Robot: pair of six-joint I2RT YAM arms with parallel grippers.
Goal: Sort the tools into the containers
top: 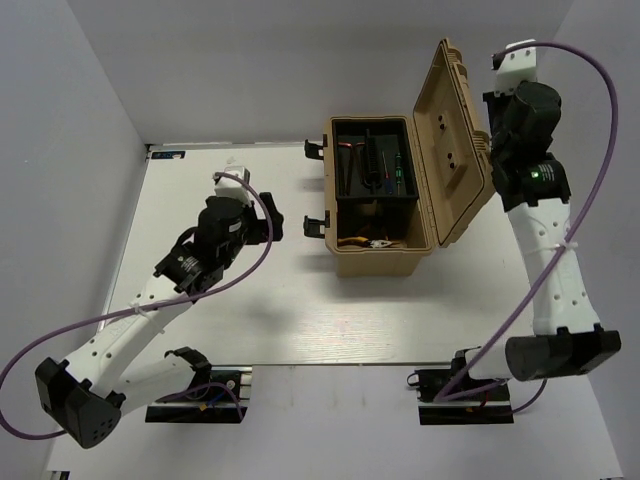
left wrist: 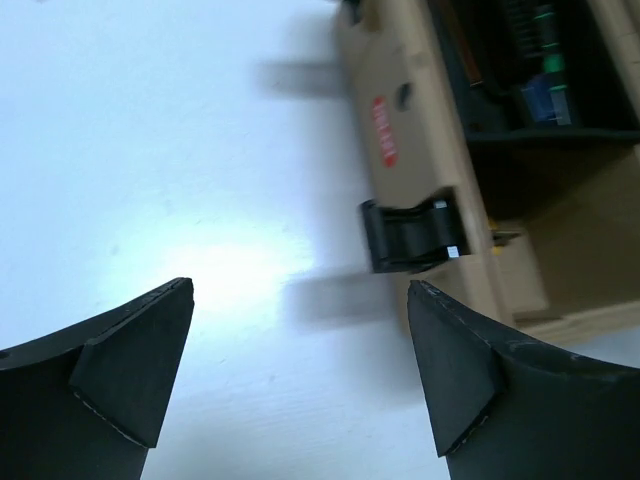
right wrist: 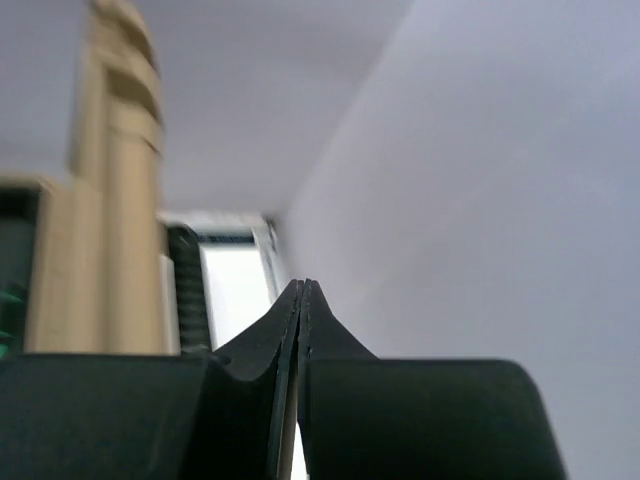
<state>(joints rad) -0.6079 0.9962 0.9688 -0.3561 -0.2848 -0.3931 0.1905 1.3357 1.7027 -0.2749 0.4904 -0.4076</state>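
A tan toolbox [top: 372, 262] stands open at the table's middle back, its lid [top: 455, 150] raised to the right. Its black tray [top: 345, 190] holds thin screwdrivers [top: 385, 165] with red, blue and green handles. Yellow-handled pliers [top: 377, 243] lie in the bottom compartment. My left gripper [top: 272, 218] is open and empty over the bare table, left of the box; its view shows the box's front latch [left wrist: 415, 235] ahead and handles [left wrist: 545, 60] in the tray. My right gripper [right wrist: 302, 290] is shut and empty, raised behind the lid [right wrist: 120, 200]. Hex keys are not discernible.
White walls enclose the table on the left, back and right. A second black latch [top: 316, 150] sticks out of the box's left side. The right arm [top: 545, 260] runs along the right edge, close to the wall.
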